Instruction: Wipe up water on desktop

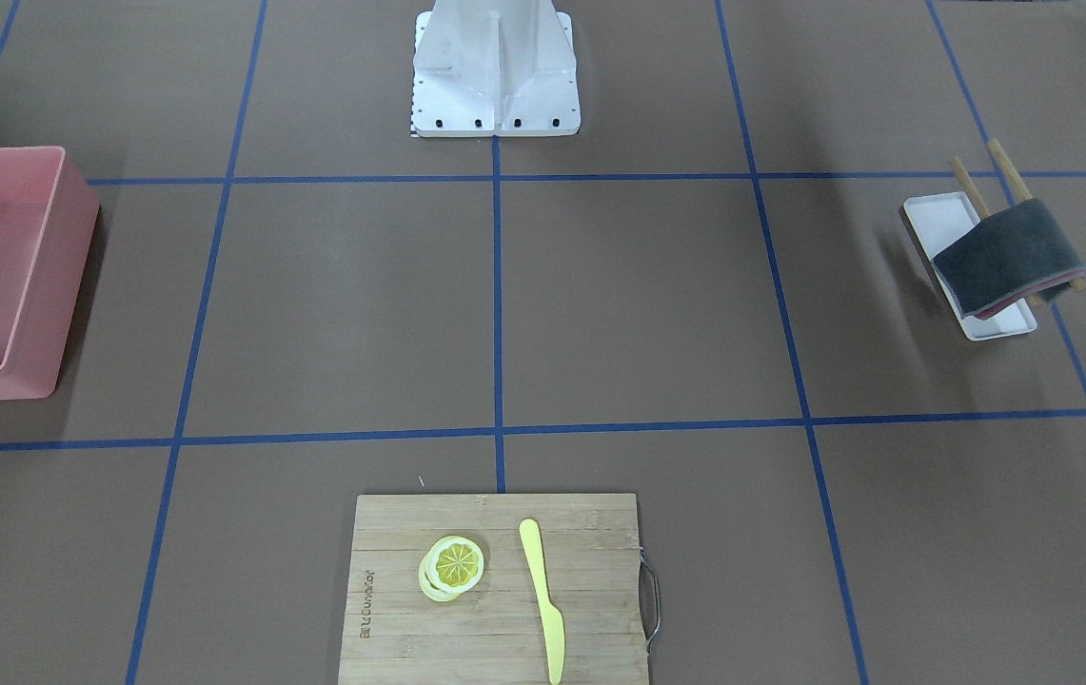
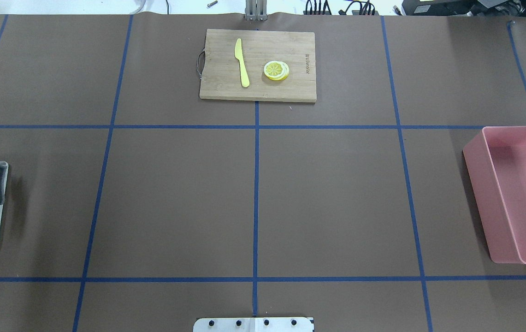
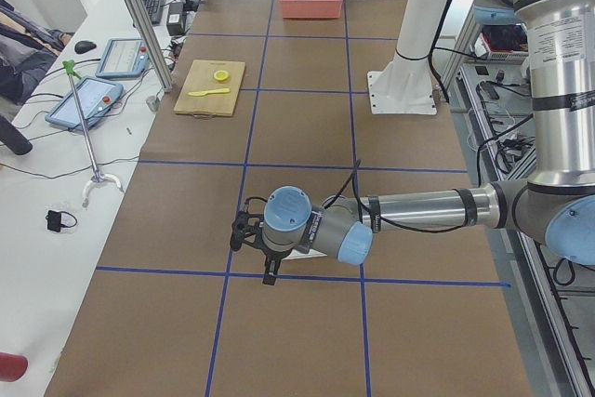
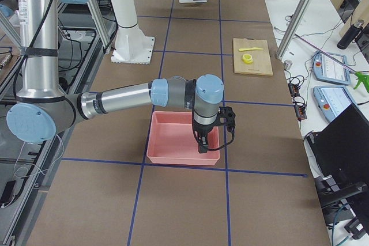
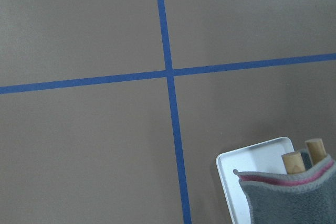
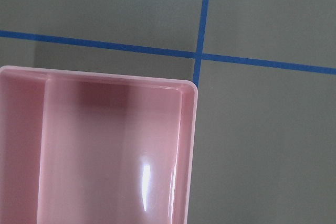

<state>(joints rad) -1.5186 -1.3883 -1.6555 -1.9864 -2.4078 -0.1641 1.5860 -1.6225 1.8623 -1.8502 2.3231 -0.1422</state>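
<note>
A white side surface runs along the operators' edge, carrying a blue-edged control pendant, a keyboard and a dark mouse. A slanted aluminium post rises from it. Seen from the other end, that side also holds a dark screen. The light is even and diffuse with soft shadows, and loose cables lie over metal racking on the opposite side.

Your worktop was matt brown, paper-like, crossed with smooth blue tape lines. The pink bin looked like glossy plastic and caught a highlight. Your cutting board was pale, grained bamboo with a metal handle. The grey cloth looked fuzzy, draped over 2 bare wooden rods above a smooth white tray.
</note>
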